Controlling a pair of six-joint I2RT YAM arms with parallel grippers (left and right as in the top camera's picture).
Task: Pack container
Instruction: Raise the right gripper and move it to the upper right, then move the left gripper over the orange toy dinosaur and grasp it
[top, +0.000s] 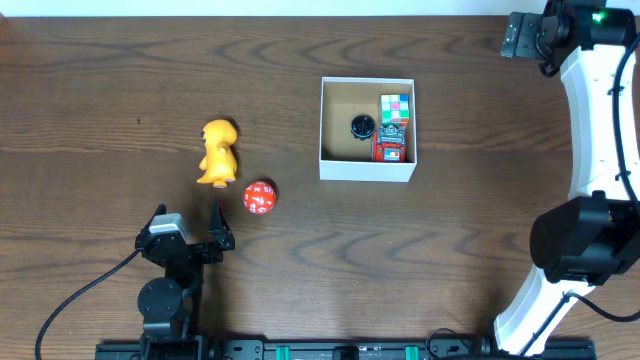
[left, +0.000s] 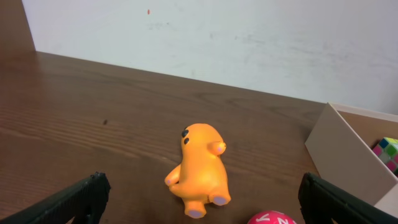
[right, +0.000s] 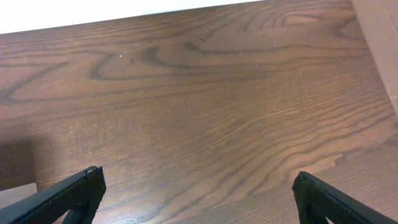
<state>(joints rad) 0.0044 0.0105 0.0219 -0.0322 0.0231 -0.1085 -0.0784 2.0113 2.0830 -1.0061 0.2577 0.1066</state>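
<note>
The container (top: 366, 170), a shallow white-walled box with a brown inside, stands right of centre and holds a colour cube (top: 397, 107), a black round piece (top: 362, 126) and a red toy (top: 390, 148). An orange figure (top: 218, 152) lies on the table left of it, with a red lettered ball (top: 259, 197) just beside. My left gripper (top: 190, 226) is open and empty, near the front edge, short of both. In the left wrist view the orange figure (left: 200, 168) lies ahead between the open fingers (left: 87, 193), the ball (left: 272, 218) low right. My right gripper (right: 196, 185) is open over bare wood.
The right arm (top: 600, 130) runs down the table's right side, its gripper (top: 522, 38) at the far right corner. A cable (top: 80, 295) trails from the left arm's wrist. The container's near wall (left: 339, 149) shows at the right of the left wrist view.
</note>
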